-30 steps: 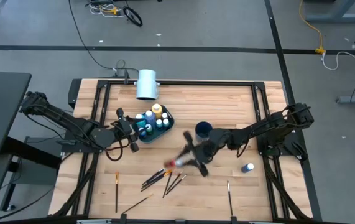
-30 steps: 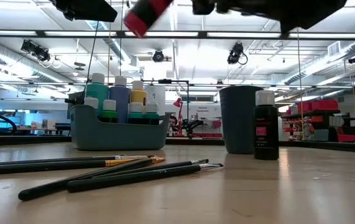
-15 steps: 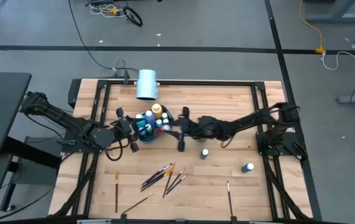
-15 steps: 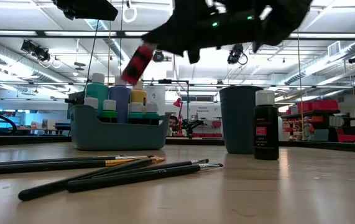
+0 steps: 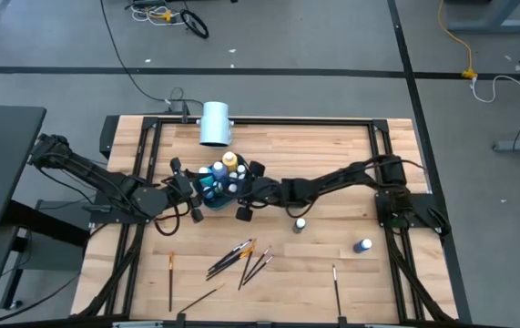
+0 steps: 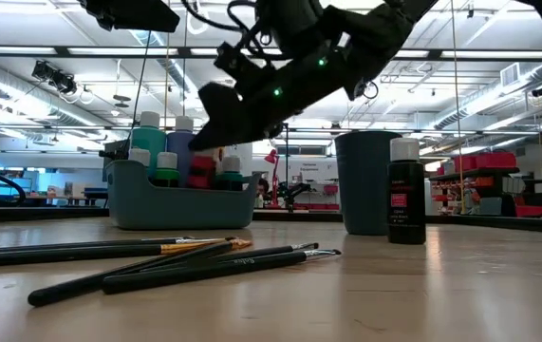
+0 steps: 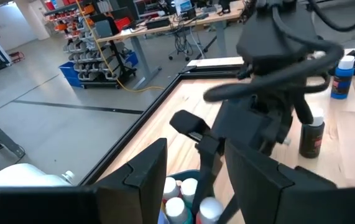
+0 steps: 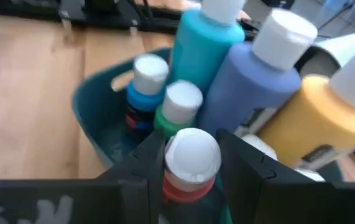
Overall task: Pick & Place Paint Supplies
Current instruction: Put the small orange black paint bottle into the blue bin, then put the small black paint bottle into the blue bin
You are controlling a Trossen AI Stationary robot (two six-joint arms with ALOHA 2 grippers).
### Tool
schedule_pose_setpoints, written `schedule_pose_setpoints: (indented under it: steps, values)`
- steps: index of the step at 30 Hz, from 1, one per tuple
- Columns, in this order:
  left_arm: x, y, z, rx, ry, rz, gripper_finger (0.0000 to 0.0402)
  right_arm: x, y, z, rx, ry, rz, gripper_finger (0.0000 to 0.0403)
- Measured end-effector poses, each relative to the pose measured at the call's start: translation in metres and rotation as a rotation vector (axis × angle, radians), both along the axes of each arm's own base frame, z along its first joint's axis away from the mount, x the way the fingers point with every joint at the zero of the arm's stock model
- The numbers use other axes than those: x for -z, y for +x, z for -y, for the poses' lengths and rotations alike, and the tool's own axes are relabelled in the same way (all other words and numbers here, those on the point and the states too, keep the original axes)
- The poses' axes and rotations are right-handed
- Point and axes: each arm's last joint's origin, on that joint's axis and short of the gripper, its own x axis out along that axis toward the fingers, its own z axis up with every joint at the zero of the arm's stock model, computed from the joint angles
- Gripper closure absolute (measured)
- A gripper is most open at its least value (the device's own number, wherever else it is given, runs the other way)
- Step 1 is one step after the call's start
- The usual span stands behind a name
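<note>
While the right hand [image 8: 189, 165] reaches over the teal bin [image 5: 241, 187] near the middle of the wooden surface [image 5: 332, 155], its two dark fingers are clamped on a red paint bottle [image 8: 188, 163] with a white cap, held upright just inside the bin's rim. Beside that bottle, in the same bin, stand a tall teal bottle [image 8: 203, 43], a tall blue-violet bottle [image 8: 252, 81], a yellow bottle [image 8: 317, 118], a small blue bottle [image 8: 145, 99] and a small green bottle [image 8: 176, 109], all white-capped and packed close together. From table height the right arm slants down from above to the bin's near corner, with the red bottle showing just above the wall of the bin. The left hand [image 5: 189, 187] waits against the bin's other side, its fingers standing apart with nothing between them. Well apart from the bin, a dark bottle with a white cap [image 5: 300, 223] stands upright on bare wood, and a blue bottle [image 5: 363, 245] stands farther toward the right edge. A dark cup [image 6: 365, 180] stands just beside the dark bottle in the low view. Several paintbrushes [image 5: 241, 259] lie loosely crossed on the front part of the surface, with single brushes [image 5: 170, 278] lying apart to either side. A large white cylinder [image 5: 215, 124] lies at the far edge.
</note>
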Motion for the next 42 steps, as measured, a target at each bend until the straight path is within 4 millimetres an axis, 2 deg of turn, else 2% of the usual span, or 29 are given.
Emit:
schedule_pose_setpoints:
  steps: [5, 19, 29, 32, 36, 42]
  values:
    - [0.0, 0.0, 0.0, 0.0, -0.001, 0.001, 0.0231, 0.011, 0.0, 0.006, 0.028, -0.009, -0.044, 0.0281]
    - [0.0, 0.0, 0.0, 0.001, -0.001, 0.001, 0.0231, 0.01, 0.001, 0.01, 0.031, -0.017, -0.039, 0.0234]
    - [0.0, 0.0, 0.0, 0.001, -0.001, 0.001, 0.0231, 0.006, 0.001, 0.01, 0.011, -0.06, -0.034, 0.0245]
    - [0.0, 0.0, 0.0, 0.001, -0.001, 0.001, 0.0231, -0.007, -0.002, 0.005, -0.014, -0.093, -0.025, 0.0254]
    - [0.0, 0.0, 0.0, 0.001, 0.0, 0.0, 0.0231, -0.035, -0.012, -0.008, -0.081, -0.169, -0.053, 0.0262]
    - [0.001, 0.0, 0.0, 0.025, -0.004, -0.014, 0.0231, -0.086, -0.043, -0.032, -0.131, -0.136, -0.067, 0.0262]
